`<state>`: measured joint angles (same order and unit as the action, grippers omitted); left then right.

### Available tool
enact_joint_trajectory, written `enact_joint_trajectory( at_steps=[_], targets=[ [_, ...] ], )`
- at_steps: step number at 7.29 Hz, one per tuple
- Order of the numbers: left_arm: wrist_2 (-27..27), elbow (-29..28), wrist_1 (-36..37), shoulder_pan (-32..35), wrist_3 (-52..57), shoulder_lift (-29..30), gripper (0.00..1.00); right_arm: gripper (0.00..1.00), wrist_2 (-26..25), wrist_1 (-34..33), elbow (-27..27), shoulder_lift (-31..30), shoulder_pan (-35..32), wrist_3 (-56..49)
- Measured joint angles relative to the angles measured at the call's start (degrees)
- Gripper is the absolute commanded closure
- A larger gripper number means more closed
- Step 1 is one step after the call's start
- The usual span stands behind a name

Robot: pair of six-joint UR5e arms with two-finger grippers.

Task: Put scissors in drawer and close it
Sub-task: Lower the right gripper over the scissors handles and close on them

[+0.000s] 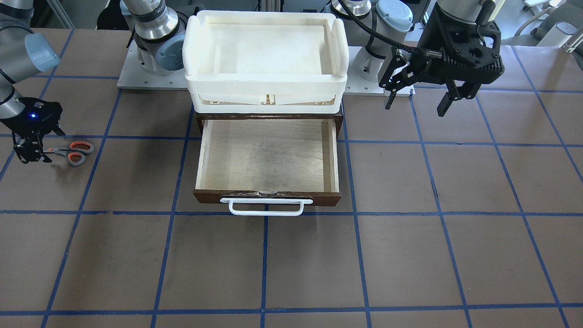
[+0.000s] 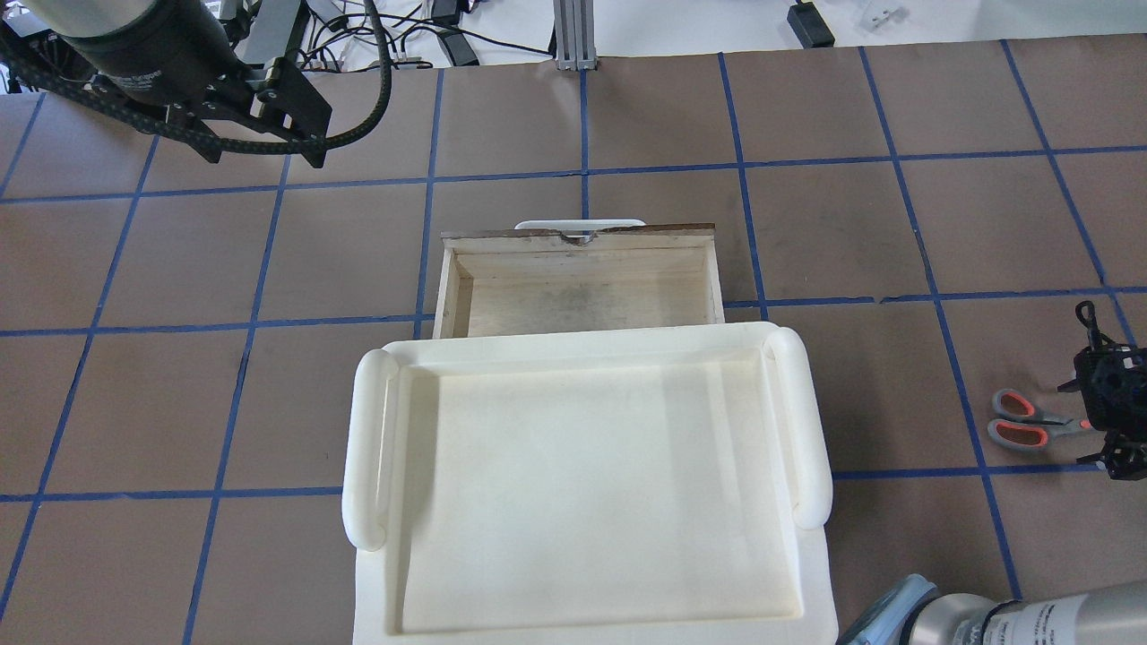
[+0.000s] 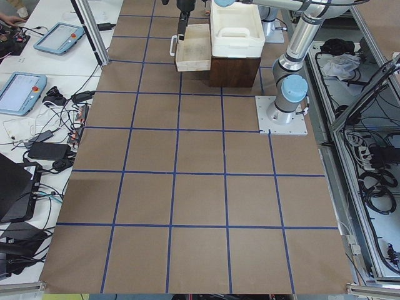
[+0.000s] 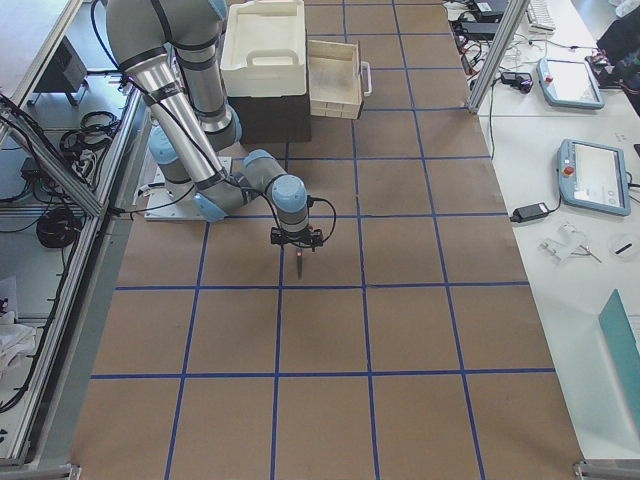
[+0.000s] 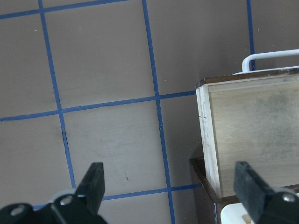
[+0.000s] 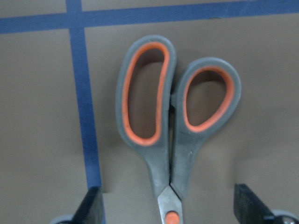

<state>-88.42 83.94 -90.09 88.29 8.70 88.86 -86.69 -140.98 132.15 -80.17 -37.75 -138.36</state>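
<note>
Simply scissors: unequal orange-lined grey loops.

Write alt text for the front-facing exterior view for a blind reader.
A wide wooden drawer with a dark brown front and white bar handle stands open and empty at centre, below a white plastic bin. At the view's left, the right gripper, jaws open, sits low over small orange-and-grey-handled scissors; the left gripper hangs open at upper right.
</note>
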Motion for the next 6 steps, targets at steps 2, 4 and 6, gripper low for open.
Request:
enact_joint_trajectory(
  at_steps=[2, 4, 6],
  targets=[
    [0.0, 0.0, 0.0, 0.02, 0.0, -0.06, 0.0, 0.06, -0.22, 0.3, 0.02, -0.01, -0.18, 0.02],
    [0.0, 0.04, 0.0, -0.02, 0.0, -0.08, 0.0, 0.11, -1.52, 0.35, -0.01, 0.03, -0.5, 0.89],
    [0.0, 0.01, 0.0, -0.01, 0.0, -0.09, 0.0, 0.15, -2.3, 0.36, 0.03, 0.08, -1.79, 1.67]
  ],
)
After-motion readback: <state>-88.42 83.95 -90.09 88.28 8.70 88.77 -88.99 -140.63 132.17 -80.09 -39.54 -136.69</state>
